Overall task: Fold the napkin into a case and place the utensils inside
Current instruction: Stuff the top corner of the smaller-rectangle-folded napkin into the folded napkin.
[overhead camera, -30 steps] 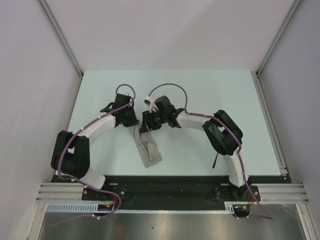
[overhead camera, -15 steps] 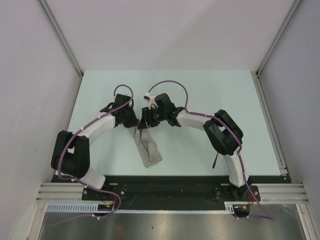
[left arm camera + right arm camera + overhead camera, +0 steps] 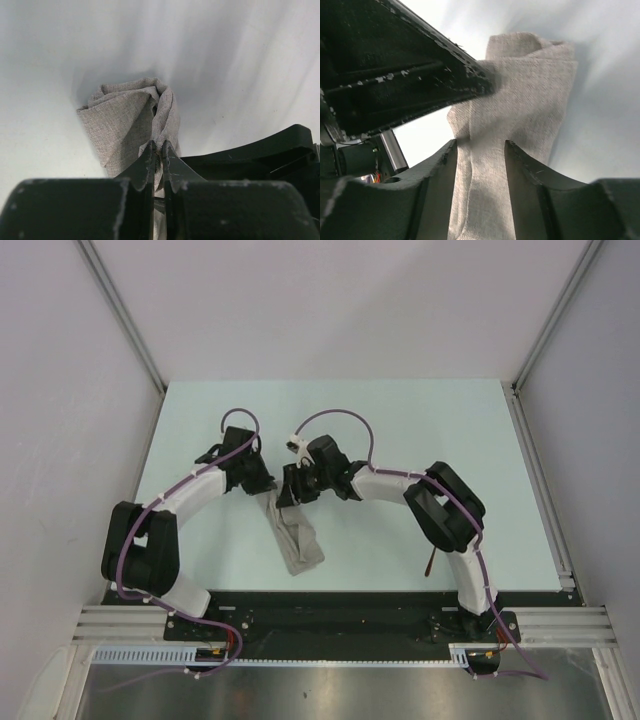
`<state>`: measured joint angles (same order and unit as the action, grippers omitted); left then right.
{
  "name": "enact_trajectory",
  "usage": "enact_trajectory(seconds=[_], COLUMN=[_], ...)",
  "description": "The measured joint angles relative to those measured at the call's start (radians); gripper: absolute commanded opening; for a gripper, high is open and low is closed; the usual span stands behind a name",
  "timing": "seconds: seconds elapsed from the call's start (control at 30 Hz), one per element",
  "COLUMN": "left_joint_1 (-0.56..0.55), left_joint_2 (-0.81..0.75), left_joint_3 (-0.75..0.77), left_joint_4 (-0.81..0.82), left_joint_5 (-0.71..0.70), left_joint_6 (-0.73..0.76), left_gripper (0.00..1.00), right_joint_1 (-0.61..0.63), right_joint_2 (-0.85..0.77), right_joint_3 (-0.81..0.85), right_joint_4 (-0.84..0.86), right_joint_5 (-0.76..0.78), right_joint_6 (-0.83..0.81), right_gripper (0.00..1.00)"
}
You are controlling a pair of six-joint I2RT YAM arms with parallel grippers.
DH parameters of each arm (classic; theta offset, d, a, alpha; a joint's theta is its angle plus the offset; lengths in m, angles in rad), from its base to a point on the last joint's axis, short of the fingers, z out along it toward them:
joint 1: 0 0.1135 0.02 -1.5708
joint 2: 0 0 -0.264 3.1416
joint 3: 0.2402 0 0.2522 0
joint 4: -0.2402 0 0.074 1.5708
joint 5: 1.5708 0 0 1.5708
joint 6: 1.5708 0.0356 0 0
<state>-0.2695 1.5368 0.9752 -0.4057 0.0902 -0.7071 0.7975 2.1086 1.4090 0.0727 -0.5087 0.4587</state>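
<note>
Now folding: left gripper (image 3: 158, 150) pinches the napkin (image 3: 125, 120) edge between closed jaws.
Right gripper (image 3: 480, 150) jaws stand half-open astride it; next, probably close and crease.

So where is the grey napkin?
Top view: the napkin lies folded on the table, left of centre, its far end between the left gripper and right gripper.

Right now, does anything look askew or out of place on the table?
The case lies diagonally, and its far end is bunched up where the left end effector pinches it. The copper fork sits apart from it, half hidden beside the right arm. The black utensil is not visible.
</note>
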Motion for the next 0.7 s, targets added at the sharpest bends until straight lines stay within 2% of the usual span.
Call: enact_trajectory(seconds=[0.07, 0.2, 0.7], left_joint_1=[0.001, 0.001, 0.013], left_joint_2=[0.000, 0.000, 0.000], left_joint_3=[0.000, 0.001, 0.001], left_joint_4=[0.000, -0.008, -0.023], left_joint_5=[0.000, -0.008, -0.004], left_joint_6=[0.009, 0.029, 0.002], left_gripper=[0.00, 0.00, 0.00], right_joint_1=[-0.006, -0.027, -0.022], right_joint_2=[-0.010, -0.047, 0.009], right_joint_3=[-0.004, -0.002, 0.091], right_joint_4=[-0.013, -0.024, -0.011], right_joint_5=[0.005, 0.008, 0.004], right_joint_6=[-0.002, -0.013, -0.014], right_gripper=[0.55, 0.56, 0.51])
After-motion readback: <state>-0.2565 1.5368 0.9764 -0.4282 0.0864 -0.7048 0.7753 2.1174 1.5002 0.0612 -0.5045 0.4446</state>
